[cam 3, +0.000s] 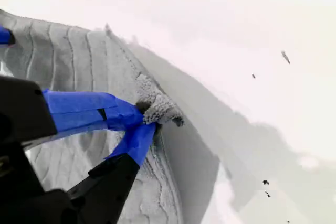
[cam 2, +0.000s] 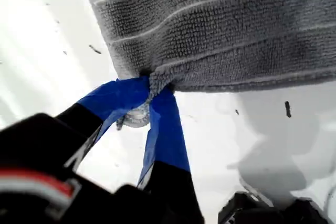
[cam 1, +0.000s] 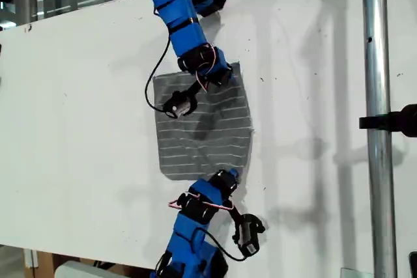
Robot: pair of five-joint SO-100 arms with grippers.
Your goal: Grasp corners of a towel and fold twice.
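The grey striped towel is spread over the white table, its right-hand corners lifted. My first gripper reaches in from the exterior view's bottom. It is shut on the towel's near edge beside a corner, and the first wrist view shows the blue fingertips pinching the towel there. My second gripper comes from the exterior view's top and is shut on the towel's upper right corner. In the second wrist view that corner is bunched and slightly raised between the fingertips, with the rest of the towel below.
A vertical metal pole with a black clamp stands at the exterior view's right. The table's edge runs along the exterior view's bottom left. Small dark specks dot the tabletop.
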